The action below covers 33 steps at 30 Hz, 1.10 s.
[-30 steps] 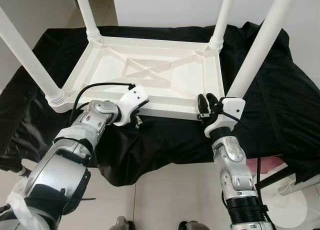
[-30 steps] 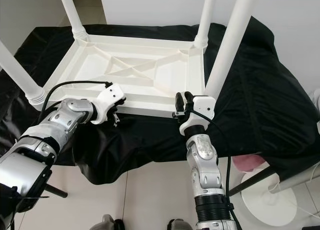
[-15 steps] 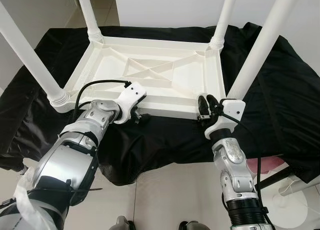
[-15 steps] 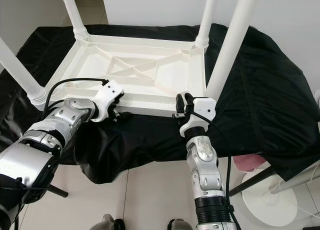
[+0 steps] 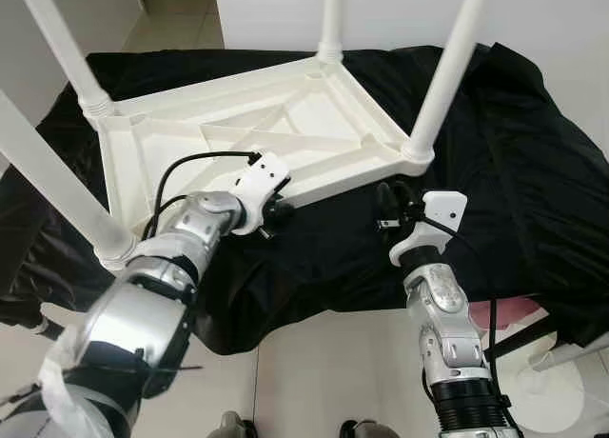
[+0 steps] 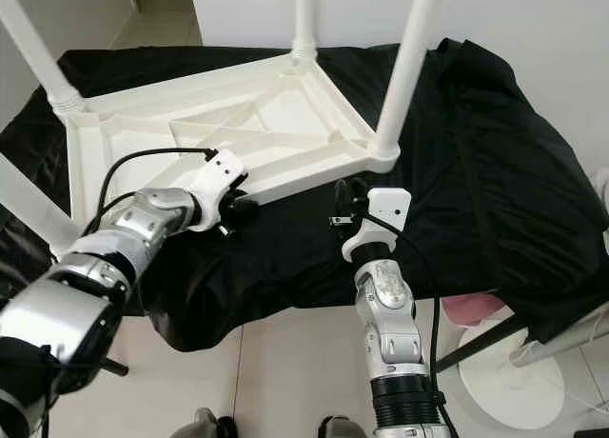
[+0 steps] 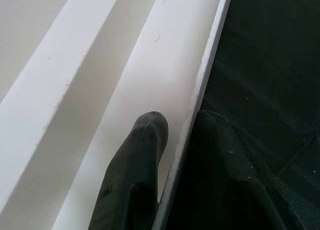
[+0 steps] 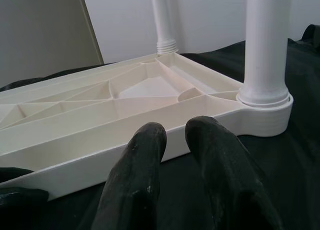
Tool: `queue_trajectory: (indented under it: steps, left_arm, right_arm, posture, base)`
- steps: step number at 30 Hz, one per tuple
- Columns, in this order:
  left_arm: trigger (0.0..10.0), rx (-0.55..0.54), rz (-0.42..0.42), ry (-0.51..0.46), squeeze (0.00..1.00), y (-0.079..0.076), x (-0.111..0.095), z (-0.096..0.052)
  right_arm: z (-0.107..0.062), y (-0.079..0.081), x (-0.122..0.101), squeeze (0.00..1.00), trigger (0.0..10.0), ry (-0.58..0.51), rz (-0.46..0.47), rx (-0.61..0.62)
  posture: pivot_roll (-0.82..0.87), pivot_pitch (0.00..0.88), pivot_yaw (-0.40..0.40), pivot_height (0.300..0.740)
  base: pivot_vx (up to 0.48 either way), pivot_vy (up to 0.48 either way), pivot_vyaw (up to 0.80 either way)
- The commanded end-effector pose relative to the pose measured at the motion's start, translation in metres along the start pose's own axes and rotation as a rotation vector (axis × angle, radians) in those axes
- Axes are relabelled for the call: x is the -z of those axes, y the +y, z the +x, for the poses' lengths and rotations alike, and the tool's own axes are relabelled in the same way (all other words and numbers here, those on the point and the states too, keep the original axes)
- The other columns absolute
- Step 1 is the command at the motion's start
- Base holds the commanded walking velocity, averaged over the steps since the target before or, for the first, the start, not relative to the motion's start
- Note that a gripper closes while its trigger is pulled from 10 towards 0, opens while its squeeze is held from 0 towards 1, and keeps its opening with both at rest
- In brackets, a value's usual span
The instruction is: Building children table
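White children table (image 5: pixel 257 138) lies upside down on black cloth (image 5: pixel 495 162) over the surface, four legs up, skewed so its right near corner sits just beyond the right claw. Left claw (image 5: pixel 273 212) pinches the table's near rim, one finger (image 7: pixel 135 175) inside, one outside. Right claw (image 5: pixel 388 208) hangs just near of that rim, fingers a little apart, holding nothing. Step looks like repositioning the assembled table; next likely right claw grips rim for flipping.

Head stereo downward; wrist close-ups.
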<state>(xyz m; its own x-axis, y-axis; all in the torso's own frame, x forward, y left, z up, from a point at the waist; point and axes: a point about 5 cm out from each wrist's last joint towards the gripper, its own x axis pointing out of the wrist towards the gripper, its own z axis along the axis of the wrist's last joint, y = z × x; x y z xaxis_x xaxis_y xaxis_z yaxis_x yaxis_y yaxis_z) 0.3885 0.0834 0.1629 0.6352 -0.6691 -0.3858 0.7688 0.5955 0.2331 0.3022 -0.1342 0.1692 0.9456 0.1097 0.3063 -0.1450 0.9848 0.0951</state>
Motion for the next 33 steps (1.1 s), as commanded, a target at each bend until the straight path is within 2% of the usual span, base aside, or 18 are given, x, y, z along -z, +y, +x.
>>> queue_trajectory:
  steps: [1,5,6,8,9,12,14,15,16,19,25,26,28,30,31,32,33]
  left_arm:
    - [10.0,0.050,-0.026,0.018,0.00,-0.016,0.010,0.008]
    - [10.0,0.065,-0.038,0.007,0.00,-0.020,0.009,0.010]
    - [10.0,0.077,-0.047,-0.011,0.60,-0.023,0.008,0.011]
    - [10.0,0.084,-0.053,-0.023,0.60,-0.025,0.007,0.011]
    - [10.0,0.109,-0.056,-0.052,1.00,-0.028,0.004,0.012]
    - [10.0,0.158,0.009,-0.161,1.00,-0.037,-0.007,0.009]
    - [10.0,0.163,0.027,-0.184,1.00,-0.038,-0.009,0.007]
    - [10.0,0.167,0.044,-0.225,0.00,-0.040,-0.013,0.003]
    - [10.0,0.158,0.050,-0.281,0.00,-0.040,-0.018,-0.003]
    - [10.0,0.139,0.038,-0.311,0.00,-0.038,-0.021,-0.007]
    - [10.0,0.052,0.023,-0.397,0.00,-0.028,-0.030,-0.028]
    - [10.0,0.052,0.023,-0.397,0.00,-0.028,-0.030,-0.028]
    - [10.0,0.011,0.049,-0.443,0.00,-0.025,-0.031,-0.047]
    - [10.0,0.011,0.049,-0.443,0.00,-0.025,-0.031,-0.047]
    - [10.0,-0.018,0.060,-0.451,0.00,-0.021,-0.030,-0.058]
    - [10.0,-0.018,0.060,-0.451,0.00,-0.021,-0.030,-0.058]
    - [10.0,-0.047,0.064,-0.446,0.00,-0.017,-0.027,-0.067]
  right_arm:
    - [0.000,0.004,0.002,0.00,10.0,0.004,0.007,-0.010]
    - [0.001,0.004,0.002,0.00,10.0,0.004,0.008,-0.013]
    - [0.001,0.005,0.003,0.00,10.0,0.005,0.009,-0.014]
    - [0.001,0.005,0.003,0.00,10.0,0.005,0.010,-0.014]
    - [0.001,0.006,0.003,0.00,10.0,0.005,0.011,-0.014]
    - [0.001,0.007,0.004,0.00,10.0,0.007,0.013,-0.015]
    - [0.002,0.007,0.004,0.00,10.0,0.007,0.013,-0.016]
    - [0.002,0.007,0.004,0.00,10.0,0.007,0.014,-0.017]
    - [0.002,0.008,0.005,0.00,10.0,0.008,0.013,-0.020]
    - [0.003,0.008,0.005,0.00,10.0,0.010,0.012,-0.023]
    - [0.007,0.011,0.006,0.00,10.0,0.012,0.015,-0.043]
    - [0.007,0.011,0.006,0.00,10.0,0.012,0.015,-0.043]
    - [0.012,0.014,0.006,0.00,10.0,0.014,0.016,-0.065]
    - [0.012,0.014,0.006,0.00,10.0,0.014,0.016,-0.065]
    - [0.014,0.015,0.007,0.00,10.0,0.015,0.016,-0.076]
    - [0.014,0.015,0.007,0.00,10.0,0.015,0.016,-0.076]
    - [0.016,0.016,0.007,0.00,10.0,0.017,0.014,-0.087]
  posture:
    - [-0.05,0.110,0.040,0.740]
    - [-0.05,0.110,0.040,0.740]
    - [-0.04,0.108,0.041,0.740]
    - [-0.04,0.108,0.041,0.740]
    - [-0.04,0.107,0.042,0.740]
    - [-0.04,0.106,0.041,0.740]
    - [-0.04,0.106,0.041,0.740]
    - [-0.04,0.102,0.037,0.740]
    - [-0.03,0.101,0.035,0.740]
    - [-0.03,0.095,0.028,0.740]
    - [-0.01,0.088,0.011,0.740]
    - [-0.01,0.088,0.011,0.740]
    - [0.01,0.079,-0.013,0.740]
    - [0.01,0.079,-0.013,0.740]
    - [0.02,0.076,-0.025,0.740]
    - [0.02,0.076,-0.025,0.740]
    - [0.03,0.070,-0.032,0.740]
  base:
    - [0.000,0.000,0.00]
    - [0.000,0.000,0.00]
    - [0.000,0.000,0.00]
    - [0.000,0.000,0.00]
    - [0.000,0.000,0.00]
    - [0.000,0.000,0.00]
    - [0.000,0.000,0.00]
    - [0.000,0.000,0.00]
    - [0.000,0.000,0.00]
    - [0.000,0.000,0.00]
    - [0.000,0.000,0.00]
    - [0.000,0.000,0.00]
    - [0.000,0.000,0.00]
    - [0.000,0.000,0.00]
    - [0.000,0.000,0.00]
    - [0.000,0.000,0.00]
    - [0.000,0.000,0.00]
